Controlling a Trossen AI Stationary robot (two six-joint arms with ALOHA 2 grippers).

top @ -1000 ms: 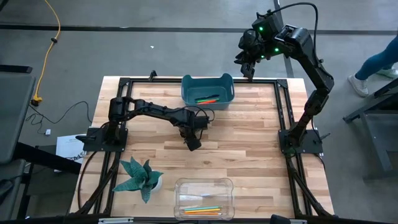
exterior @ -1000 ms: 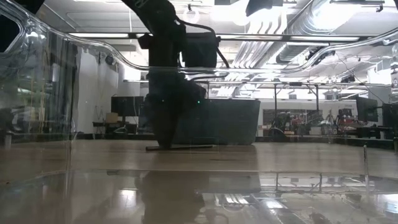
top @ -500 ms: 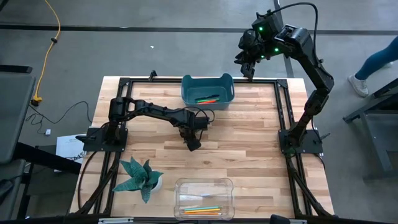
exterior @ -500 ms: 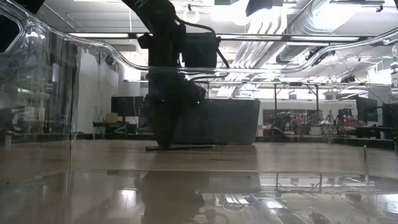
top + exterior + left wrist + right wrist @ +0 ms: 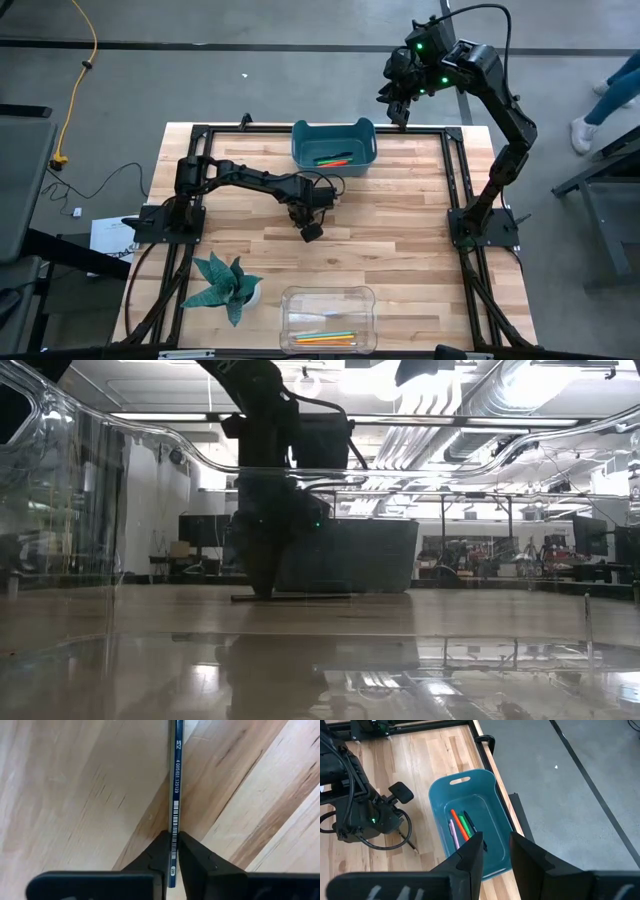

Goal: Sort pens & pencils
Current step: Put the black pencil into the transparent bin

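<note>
My left gripper (image 5: 311,232) stands at the middle of the table, pointing down, shut on a thin dark blue pencil (image 5: 176,780) that shows as a level dark line (image 5: 310,598) in the low view. My right gripper (image 5: 495,850) is open and hangs high over the table's far edge, just to the right of the blue bin (image 5: 334,145). In the bin lie the pens (image 5: 462,826), among them a red one and a green one. A clear tub (image 5: 328,300) at the near edge holds several coloured pencils (image 5: 325,337). My left gripper pinches the dark pencil between its two fingers (image 5: 192,855), close to one end of the shaft (image 5: 173,837). The fingers come from above, one on each side of the shaft. The pencil lies level at the table top, and most of it reaches out beyond the fingers.
A green plant figure (image 5: 226,283) stands near the table's near left corner, beside the clear tub. A black frame rims the table (image 5: 440,215). Bare wood lies between bin and tub. A person's leg (image 5: 615,95) shows on the floor to the far right.
</note>
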